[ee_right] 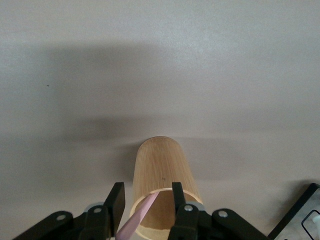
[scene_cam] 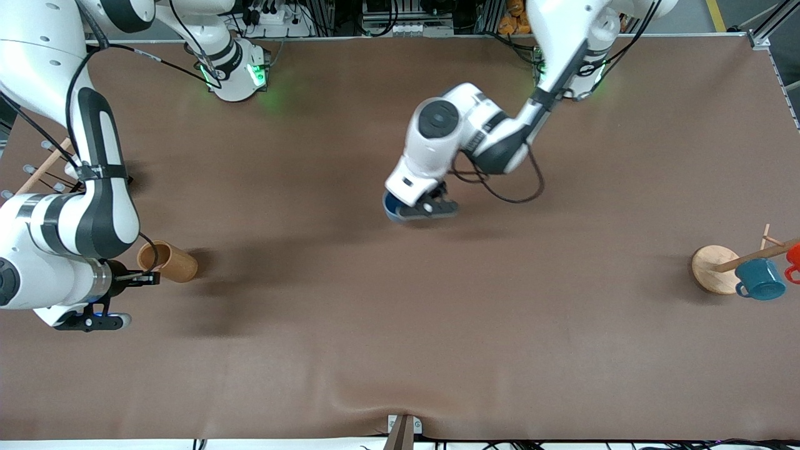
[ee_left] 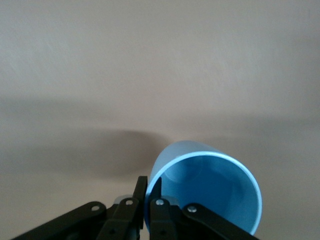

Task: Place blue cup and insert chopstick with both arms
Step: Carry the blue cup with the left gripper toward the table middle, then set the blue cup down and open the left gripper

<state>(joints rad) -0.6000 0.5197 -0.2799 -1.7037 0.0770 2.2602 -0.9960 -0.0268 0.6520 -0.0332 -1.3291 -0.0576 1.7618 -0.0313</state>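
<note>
The blue cup hangs tilted from my left gripper, which is shut on its rim, one finger inside and one outside. In the front view this gripper is over the middle of the table, and only an edge of the cup shows under it. My right gripper is open at the mouth of a brown wooden cylinder that stands upright. The pale pink chopstick slants out of that mouth between the open fingers. In the front view the right gripper is beside the cylinder.
A mug rack with a round wooden base stands at the left arm's end of the table, with a teal mug and a red mug on it. A rack with a wooden post and thin dark arms stands at the right arm's end.
</note>
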